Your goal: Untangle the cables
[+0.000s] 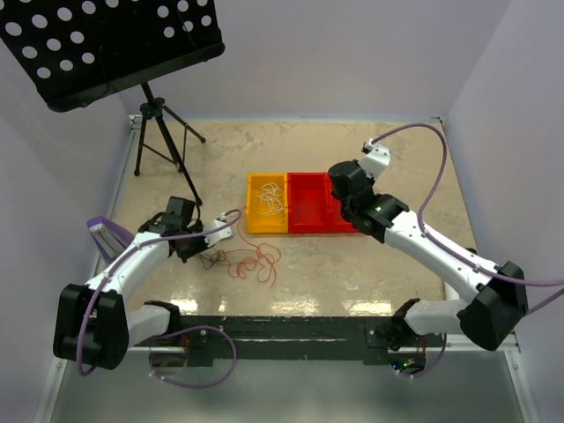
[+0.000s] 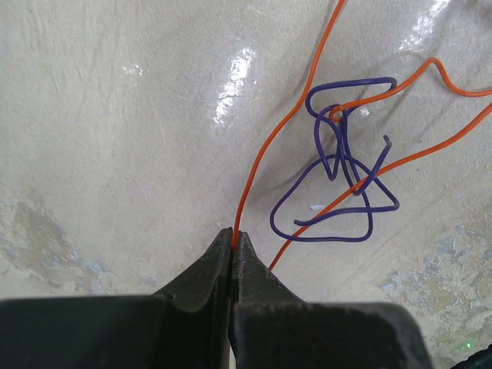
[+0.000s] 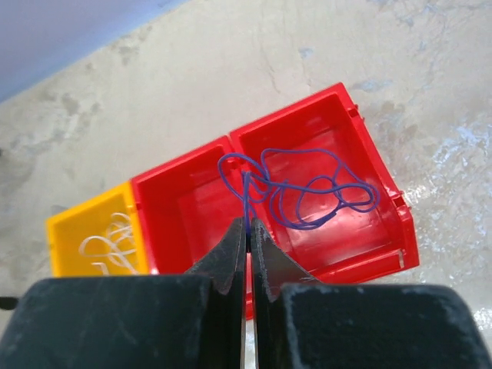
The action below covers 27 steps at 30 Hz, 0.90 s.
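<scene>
The cables lie partly tangled on the table (image 1: 370, 264) in front of my left arm, as red-orange loops (image 1: 256, 262). In the left wrist view my left gripper (image 2: 233, 235) is shut on a red-orange cable (image 2: 265, 150), which runs away from the fingertips. A purple cable (image 2: 323, 237) lies knotted around another orange strand just to its right. My right gripper (image 3: 248, 224) is shut on a purple cable (image 3: 307, 192) whose loops hang into the right red bin (image 3: 388, 201). White cables (image 3: 111, 242) lie in the yellow bin (image 3: 61, 231).
A second red bin (image 3: 165, 219) stands between the yellow and the right red one, all three in a row at mid-table (image 1: 304, 227). A black music stand on a tripod (image 1: 163, 132) stands at the back left. Side walls enclose the table.
</scene>
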### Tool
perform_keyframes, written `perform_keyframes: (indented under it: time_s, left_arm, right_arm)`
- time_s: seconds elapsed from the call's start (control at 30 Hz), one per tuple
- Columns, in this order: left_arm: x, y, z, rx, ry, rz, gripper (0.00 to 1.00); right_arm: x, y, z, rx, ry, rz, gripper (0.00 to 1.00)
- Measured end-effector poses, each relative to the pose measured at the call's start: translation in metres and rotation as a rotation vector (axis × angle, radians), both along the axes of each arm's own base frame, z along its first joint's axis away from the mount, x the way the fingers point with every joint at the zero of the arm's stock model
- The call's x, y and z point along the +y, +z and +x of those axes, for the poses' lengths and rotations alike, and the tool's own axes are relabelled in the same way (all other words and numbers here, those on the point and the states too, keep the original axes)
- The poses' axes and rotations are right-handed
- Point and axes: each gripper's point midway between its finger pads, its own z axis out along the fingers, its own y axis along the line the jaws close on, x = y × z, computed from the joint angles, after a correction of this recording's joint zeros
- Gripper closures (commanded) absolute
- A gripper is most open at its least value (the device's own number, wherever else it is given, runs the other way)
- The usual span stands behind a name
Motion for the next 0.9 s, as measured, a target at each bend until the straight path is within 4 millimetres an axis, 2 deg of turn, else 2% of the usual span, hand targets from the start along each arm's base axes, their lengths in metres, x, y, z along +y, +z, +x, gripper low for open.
perform_keyframes:
  time_s: [0.17,0.2,0.3,0.4,0.47,0.57,0.67,0.77,0.83,0.9]
  left_arm:
    - [-0.005,0.004,0.003,-0.005,-0.002,-0.025,1.0]
    - [-0.005,0.004,0.002,-0.002,-0.003,-0.028,1.0]
    - [-0.008,0.004,-0.001,0.011,-0.007,-0.041,1.0]
    - [-0.011,0.008,0.0,0.013,0.0,-0.061,1.0]
    - [-0.015,0.013,0.003,0.005,0.006,-0.083,1.0]
    - [-0.025,0.029,0.013,-0.022,0.021,-0.138,1.0]
    - [-0.036,0.047,0.025,-0.05,0.033,-0.202,1.0]
    - [-0.045,0.056,0.033,-0.058,0.041,-0.247,1.0]
    - [-0.047,0.055,0.031,-0.045,0.05,-0.263,1.0]
    - [-0.048,0.055,0.03,-0.038,0.061,-0.272,1.0]
  right_arm:
    - [-0.007,-0.05,0.017,0.094,-0.008,-0.051,1.0]
    - [-0.006,-0.059,0.018,0.112,-0.004,-0.058,0.95]
    - [-0.001,-0.081,0.021,0.164,0.017,-0.07,0.64]
    - [0.005,-0.083,0.022,0.17,0.046,-0.062,0.48]
    - [0.01,-0.077,0.021,0.16,0.073,-0.047,0.44]
    - [0.025,-0.058,0.014,0.118,0.141,-0.015,0.43]
    - [0.068,-0.027,-0.013,0.043,0.291,0.029,0.41]
    - [0.131,-0.001,-0.064,-0.032,0.52,0.09,0.44]
    - [0.168,0.001,-0.104,-0.054,0.676,0.113,0.45]
    - [0.193,-0.012,-0.141,-0.052,0.81,0.111,0.47]
